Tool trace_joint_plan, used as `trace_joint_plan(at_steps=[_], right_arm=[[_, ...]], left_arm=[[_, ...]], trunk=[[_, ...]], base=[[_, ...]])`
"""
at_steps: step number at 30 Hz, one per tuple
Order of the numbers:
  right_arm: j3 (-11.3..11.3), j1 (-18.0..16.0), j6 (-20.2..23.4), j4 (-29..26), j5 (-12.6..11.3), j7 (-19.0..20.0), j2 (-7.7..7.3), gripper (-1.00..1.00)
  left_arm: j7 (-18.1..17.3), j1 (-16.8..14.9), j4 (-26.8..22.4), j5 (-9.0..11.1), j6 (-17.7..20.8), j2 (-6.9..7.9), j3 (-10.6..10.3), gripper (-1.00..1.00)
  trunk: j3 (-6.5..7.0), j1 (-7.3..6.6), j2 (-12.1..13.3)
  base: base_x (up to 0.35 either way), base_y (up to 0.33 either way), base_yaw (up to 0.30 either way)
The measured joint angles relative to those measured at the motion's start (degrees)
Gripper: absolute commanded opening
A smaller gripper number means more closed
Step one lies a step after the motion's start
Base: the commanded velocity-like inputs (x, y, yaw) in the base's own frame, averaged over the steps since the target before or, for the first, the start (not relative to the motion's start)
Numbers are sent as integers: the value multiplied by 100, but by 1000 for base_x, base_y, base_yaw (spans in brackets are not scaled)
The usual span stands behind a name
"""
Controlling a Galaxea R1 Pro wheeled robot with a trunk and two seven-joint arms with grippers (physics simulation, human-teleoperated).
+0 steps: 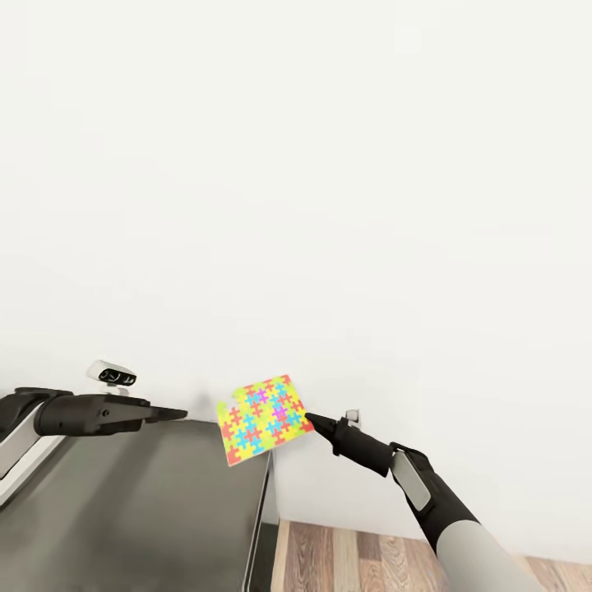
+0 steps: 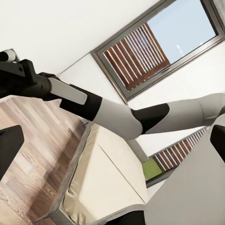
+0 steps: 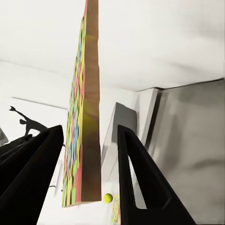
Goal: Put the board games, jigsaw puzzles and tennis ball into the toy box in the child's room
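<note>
A jigsaw puzzle [image 1: 263,419], a thin sheet of bright interlocking pieces, hangs tilted in the air over the right edge of the dark grey table [image 1: 148,510]. My right gripper [image 1: 309,420] is shut on its right edge. In the right wrist view the puzzle [image 3: 86,117] stands edge-on between the two black fingers [image 3: 33,178]. Beyond it lies the small yellow-green tennis ball [image 3: 108,198], with a bit of another coloured sheet [image 3: 115,211] beside it. My left gripper [image 1: 177,413] hovers over the table's back edge, open and holding nothing. The left wrist view looks onto the bed [image 2: 108,173], whose beige mattress is bare.
A white wall rises right behind the table, with my right gripper's small wrist camera showing against it. Wooden floor [image 1: 370,559] lies to the right of the table. In the left wrist view my right arm [image 2: 122,117] crosses in front of a slatted window [image 2: 154,47].
</note>
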Motion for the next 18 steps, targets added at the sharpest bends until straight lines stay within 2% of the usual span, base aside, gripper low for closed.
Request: trace_joint_plan(at_steps=[10, 18], right_arm=[[-1, 0, -29, 0, 29, -1, 32, -100], [-2, 0, -43, 0, 34, -1, 42, -100]], left_arm=[[-1, 0, 0, 1, -3, -2, 7, 100], [4, 0, 0, 3, -2, -2, 6, 100]], trunk=[[7, -1, 0], [64, -3, 0]], base=[[-235, 0, 0], [-42, 0, 0]])
